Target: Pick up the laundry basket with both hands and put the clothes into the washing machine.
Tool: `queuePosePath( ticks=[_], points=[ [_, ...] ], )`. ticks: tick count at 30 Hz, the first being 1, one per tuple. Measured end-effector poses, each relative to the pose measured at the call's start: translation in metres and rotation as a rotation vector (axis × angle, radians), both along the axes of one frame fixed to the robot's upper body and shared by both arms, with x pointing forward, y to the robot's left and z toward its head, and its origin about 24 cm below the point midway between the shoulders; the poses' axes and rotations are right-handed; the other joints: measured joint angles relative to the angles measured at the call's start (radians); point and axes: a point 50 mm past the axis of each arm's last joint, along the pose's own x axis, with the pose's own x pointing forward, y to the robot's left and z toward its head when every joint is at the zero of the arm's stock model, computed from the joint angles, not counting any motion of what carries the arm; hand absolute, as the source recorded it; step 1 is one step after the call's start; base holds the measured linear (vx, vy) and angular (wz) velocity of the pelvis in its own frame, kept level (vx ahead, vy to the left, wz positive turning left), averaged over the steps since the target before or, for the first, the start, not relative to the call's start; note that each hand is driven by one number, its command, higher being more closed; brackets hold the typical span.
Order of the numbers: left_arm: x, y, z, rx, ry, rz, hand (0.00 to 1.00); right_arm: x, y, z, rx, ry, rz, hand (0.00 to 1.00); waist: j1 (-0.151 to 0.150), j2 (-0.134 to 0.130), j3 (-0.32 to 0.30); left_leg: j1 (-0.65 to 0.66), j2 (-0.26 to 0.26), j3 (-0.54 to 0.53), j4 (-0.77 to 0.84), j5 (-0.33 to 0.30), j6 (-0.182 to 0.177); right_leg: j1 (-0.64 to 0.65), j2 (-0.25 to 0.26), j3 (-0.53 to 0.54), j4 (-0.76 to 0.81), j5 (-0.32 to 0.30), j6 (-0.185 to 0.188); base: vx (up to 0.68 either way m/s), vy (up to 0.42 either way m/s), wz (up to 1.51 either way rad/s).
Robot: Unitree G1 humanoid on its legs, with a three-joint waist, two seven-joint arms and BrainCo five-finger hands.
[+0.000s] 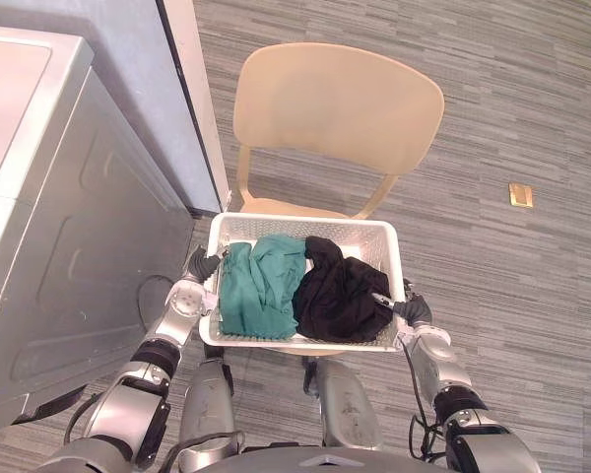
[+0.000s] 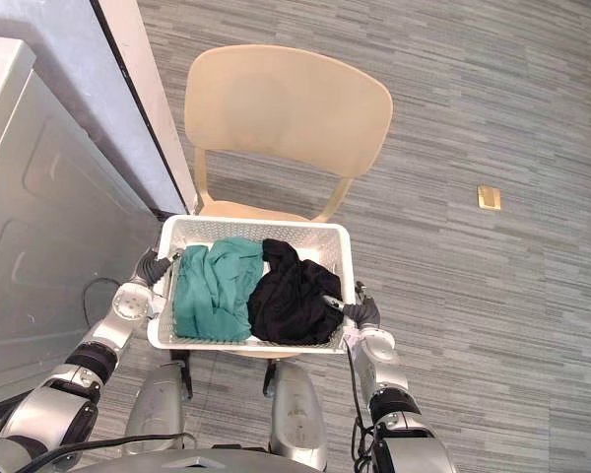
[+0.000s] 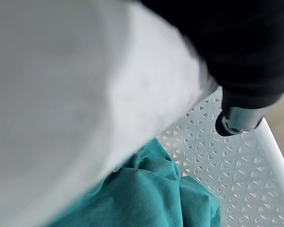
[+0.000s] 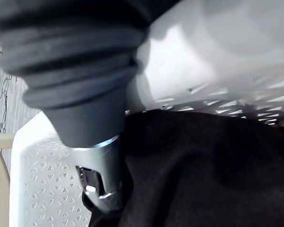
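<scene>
1. Left eye view: I see the washing machine (image 1: 39,197) at the robot's left and the chair (image 1: 335,108) ahead.
2. Laundry basket (image 1: 305,229) is level over the chair's front, so the green clothes (image 1: 261,286) and black clothes (image 1: 340,296) stay inside.
3. Left hand (image 1: 205,264) and right hand (image 1: 414,311) clamp opposite rims, thumbs hooked inside for balance.

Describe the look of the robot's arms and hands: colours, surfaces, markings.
The arms, left and right, are silver-grey shells with black joint bands. The left robot hand and right robot hand wear dark ribbed covers over wrist and back; their fingers are silver with dark tips.
</scene>
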Motion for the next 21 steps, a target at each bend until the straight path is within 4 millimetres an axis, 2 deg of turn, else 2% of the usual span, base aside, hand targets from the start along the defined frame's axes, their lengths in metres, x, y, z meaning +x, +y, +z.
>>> queuePosePath(
  ticks=[11,14,21],
  points=[
    [-0.01,0.011,-0.008,-0.001,0.016,0.041,0.0,-0.006,0.006,-0.006,0.011,0.015,0.054,0.0,-0.001,-0.007,0.001,0.003,0.004,0.001,0.024,-0.026,0.0,0.012,-0.001,0.0,0.009,-0.013,0.006,0.01,0.003,-0.01],
    [-0.026,0.019,-0.012,-0.016,0.003,0.075,0.0,-0.024,0.012,-0.006,0.015,-0.005,0.09,0.0,0.001,-0.007,0.001,0.003,0.004,0.0,0.022,-0.029,0.001,0.01,0.0,0.0,0.007,-0.016,0.003,0.1,0.012,0.01],
    [-0.048,0.027,-0.012,-0.029,-0.035,0.101,0.0,-0.045,0.018,-0.006,0.06,-0.025,0.118,0.0,0.005,-0.005,-0.001,0.003,0.004,-0.001,0.022,-0.03,0.001,0.011,0.0,-0.005,0.006,-0.016,0.004,0.03,0.003,-0.01]
  ],
)
